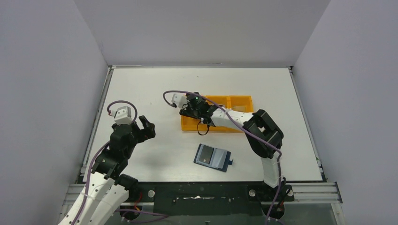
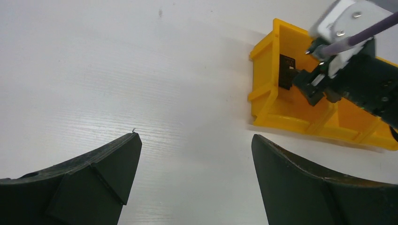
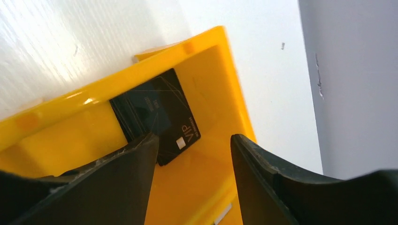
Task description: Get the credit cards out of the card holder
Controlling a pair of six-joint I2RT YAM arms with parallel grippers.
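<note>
The navy card holder (image 1: 214, 157) lies open on the table in front of the right arm, with a dark card (image 1: 205, 158) showing in its left pocket. A black card (image 3: 159, 112) marked VIP lies flat in the left compartment of the orange tray (image 3: 234, 70). It also shows in the left wrist view (image 2: 286, 70). My right gripper (image 3: 195, 140) is open and empty just above that card, over the tray's left end (image 1: 190, 108). My left gripper (image 1: 146, 126) is open and empty above bare table at the left (image 2: 195, 140).
The orange three-compartment tray (image 1: 244, 100) stands mid-table behind the wallet; a pale flat piece (image 1: 239, 108) lies in its right compartment. Grey walls enclose the table on the left, back and right. The right arm (image 1: 263, 131) arches over the tray's front.
</note>
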